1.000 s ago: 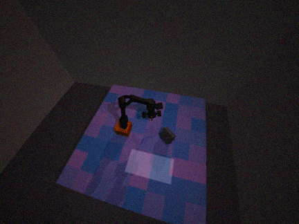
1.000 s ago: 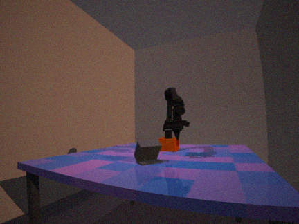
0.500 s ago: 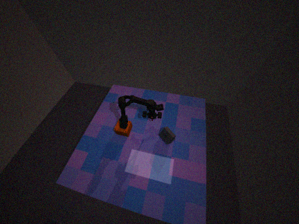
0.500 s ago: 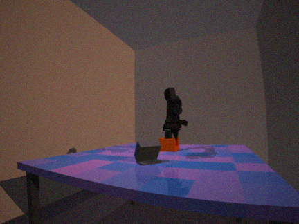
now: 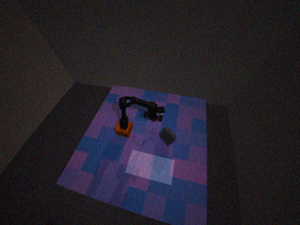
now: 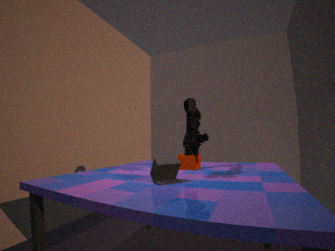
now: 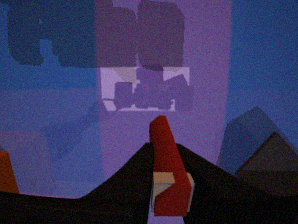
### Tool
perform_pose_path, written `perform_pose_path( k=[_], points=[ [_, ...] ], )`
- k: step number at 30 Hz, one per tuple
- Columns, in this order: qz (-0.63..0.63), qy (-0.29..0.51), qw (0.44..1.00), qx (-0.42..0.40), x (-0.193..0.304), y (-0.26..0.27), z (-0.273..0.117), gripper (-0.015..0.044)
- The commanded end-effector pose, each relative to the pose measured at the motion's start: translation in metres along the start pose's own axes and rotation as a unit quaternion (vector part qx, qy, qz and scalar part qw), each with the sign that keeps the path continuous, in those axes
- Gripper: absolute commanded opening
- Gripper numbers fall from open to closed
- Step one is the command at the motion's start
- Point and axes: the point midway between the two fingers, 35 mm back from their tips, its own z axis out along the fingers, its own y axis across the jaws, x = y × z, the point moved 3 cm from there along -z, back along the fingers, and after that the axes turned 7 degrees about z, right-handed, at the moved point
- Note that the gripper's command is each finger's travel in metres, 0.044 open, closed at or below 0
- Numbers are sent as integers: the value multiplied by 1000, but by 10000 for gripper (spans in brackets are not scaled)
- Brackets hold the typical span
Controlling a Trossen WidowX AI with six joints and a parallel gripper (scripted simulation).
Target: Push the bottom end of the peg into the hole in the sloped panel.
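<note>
A red peg (image 7: 163,142) with a pale block-like part near its lower end in the wrist view is held between the black fingers. My gripper (image 5: 153,118) (image 7: 161,149) is shut on it, above the table (image 5: 194,167) (image 6: 240,209). The peg is too small and dark to make out clearly in the top and exterior views. The grey sloped panel (image 5: 168,136) (image 6: 166,171) (image 7: 272,172) stands on the table, to the right of the gripper and nearer the front in the top view, and at the right edge in the wrist view. Its hole cannot be made out.
The orange arm base (image 5: 123,129) (image 6: 189,162) (image 7: 7,172) stands left of the panel in the top view. A bright light patch (image 5: 151,167) and dark arm shadows fall on the patchwork table top.
</note>
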Motion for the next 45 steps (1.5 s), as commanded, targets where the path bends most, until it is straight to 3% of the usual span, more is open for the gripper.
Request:
perform_pose_path(
  k=[1,45],
  points=[
    [28,-5,1000,-5,2,-3,2,0],
    [324,-62,943,-43,28,-28,3,0]
  ],
)
